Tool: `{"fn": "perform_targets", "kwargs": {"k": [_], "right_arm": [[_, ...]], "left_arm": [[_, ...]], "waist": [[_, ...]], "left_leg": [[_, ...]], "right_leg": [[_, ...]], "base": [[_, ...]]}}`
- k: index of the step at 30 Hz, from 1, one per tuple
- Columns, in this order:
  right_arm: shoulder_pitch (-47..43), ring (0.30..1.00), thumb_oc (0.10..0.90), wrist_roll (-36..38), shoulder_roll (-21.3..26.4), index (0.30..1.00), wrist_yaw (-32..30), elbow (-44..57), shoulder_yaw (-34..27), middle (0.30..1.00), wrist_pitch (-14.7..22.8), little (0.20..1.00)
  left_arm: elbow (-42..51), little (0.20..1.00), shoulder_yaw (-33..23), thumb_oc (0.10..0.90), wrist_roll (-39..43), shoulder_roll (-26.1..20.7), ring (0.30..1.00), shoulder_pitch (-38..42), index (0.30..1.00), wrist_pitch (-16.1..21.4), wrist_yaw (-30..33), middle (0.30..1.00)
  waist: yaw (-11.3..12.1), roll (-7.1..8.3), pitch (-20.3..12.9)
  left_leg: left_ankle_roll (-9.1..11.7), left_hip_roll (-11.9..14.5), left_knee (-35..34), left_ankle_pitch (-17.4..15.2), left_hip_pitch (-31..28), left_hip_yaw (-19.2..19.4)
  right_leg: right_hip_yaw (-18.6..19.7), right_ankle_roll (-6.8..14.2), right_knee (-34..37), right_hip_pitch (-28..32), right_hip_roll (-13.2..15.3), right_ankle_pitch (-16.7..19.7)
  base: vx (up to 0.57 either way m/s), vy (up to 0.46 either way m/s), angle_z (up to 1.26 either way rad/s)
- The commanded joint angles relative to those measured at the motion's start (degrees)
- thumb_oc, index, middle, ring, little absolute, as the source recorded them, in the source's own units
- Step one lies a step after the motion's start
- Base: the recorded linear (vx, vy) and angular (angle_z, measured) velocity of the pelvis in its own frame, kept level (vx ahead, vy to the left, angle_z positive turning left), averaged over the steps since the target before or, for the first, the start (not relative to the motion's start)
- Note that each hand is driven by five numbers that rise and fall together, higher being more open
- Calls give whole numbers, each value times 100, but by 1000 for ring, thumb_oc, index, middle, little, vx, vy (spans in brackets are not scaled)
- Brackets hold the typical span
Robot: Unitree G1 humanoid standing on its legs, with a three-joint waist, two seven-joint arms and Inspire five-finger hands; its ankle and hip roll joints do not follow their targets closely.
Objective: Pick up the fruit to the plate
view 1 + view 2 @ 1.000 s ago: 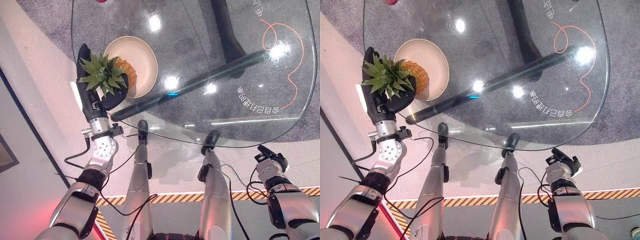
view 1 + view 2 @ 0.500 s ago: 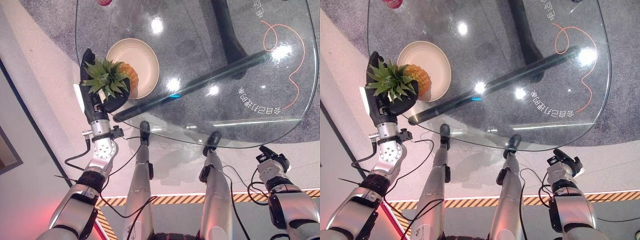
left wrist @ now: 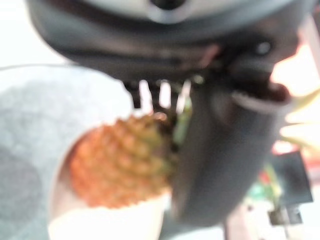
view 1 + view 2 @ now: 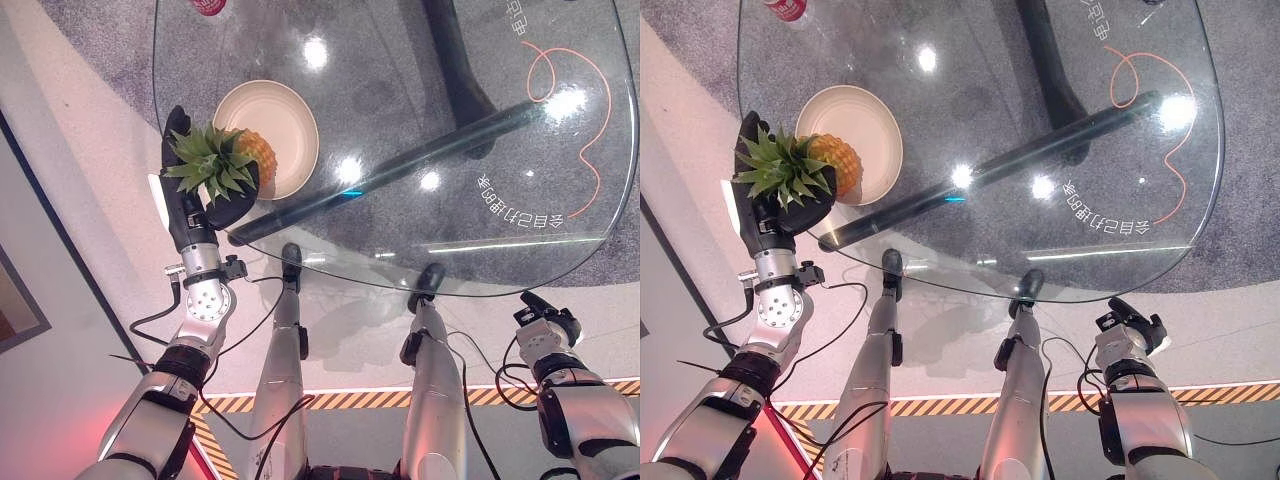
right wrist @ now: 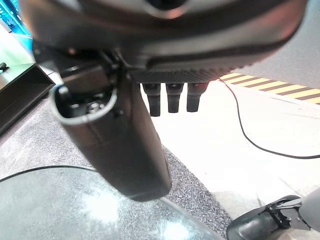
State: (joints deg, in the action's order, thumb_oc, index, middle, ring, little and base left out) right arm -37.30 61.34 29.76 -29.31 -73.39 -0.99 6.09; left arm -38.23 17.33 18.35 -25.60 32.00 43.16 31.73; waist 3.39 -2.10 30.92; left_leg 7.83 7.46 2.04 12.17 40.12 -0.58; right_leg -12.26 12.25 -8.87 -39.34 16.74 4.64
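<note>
A small orange pineapple (image 4: 250, 153) with a green leafy crown (image 4: 208, 160) is held in my left hand (image 4: 190, 200), whose dark fingers curl round it at the near left edge of the glass table. The fruit's body hangs over the near rim of a cream plate (image 4: 285, 125). In the left wrist view the pineapple (image 3: 120, 167) shows past the thumb (image 3: 220, 165), above the plate (image 3: 100, 225). My right hand (image 4: 540, 325) hangs low at the right, off the table, its fingers (image 5: 170, 97) open and holding nothing.
The round glass table (image 4: 480, 170) has a dark leg frame (image 4: 400, 165) under it and an orange line drawing (image 4: 575, 110) at its right. A red can (image 4: 785, 8) stands at the far left edge. Grey carpet lies beneath; a striped floor line (image 4: 350, 397) runs near me.
My left hand has kept the pineapple still at the plate, so the fruit's body overlaps its near rim as before. The camera has shifted a little. The right hand has stayed put.
</note>
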Motion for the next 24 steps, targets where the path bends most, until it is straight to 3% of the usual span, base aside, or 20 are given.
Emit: {"fn": "perform_targets", "kwargs": {"k": [1, 24], "right_arm": [[244, 900, 800, -27, 636, 900, -9, 65, -28, 900, 253, 900], [259, 900, 800, 0, 651, 900, 52, 11, -54, 900, 270, 900]], "left_arm": [[0, 900, -138, 800, -63, -193, 900, 12, 900, 166, 210, 900], [746, 900, 125, 800, -509, -478, 900, 108, 900, 404, 52, 900]], "waist": [[121, -40, -113], [145, -62, -113]], "left_leg": [[-1, 85, 239, -424, -13, 178], [-17, 92, 204, -422, -56, 152]], "right_leg": [[-241, 4, -246, -228, 10, 325], [-227, 19, -246, -210, 23, 347]], "base": [[0, 0, 0], [0, 0, 0]]}}
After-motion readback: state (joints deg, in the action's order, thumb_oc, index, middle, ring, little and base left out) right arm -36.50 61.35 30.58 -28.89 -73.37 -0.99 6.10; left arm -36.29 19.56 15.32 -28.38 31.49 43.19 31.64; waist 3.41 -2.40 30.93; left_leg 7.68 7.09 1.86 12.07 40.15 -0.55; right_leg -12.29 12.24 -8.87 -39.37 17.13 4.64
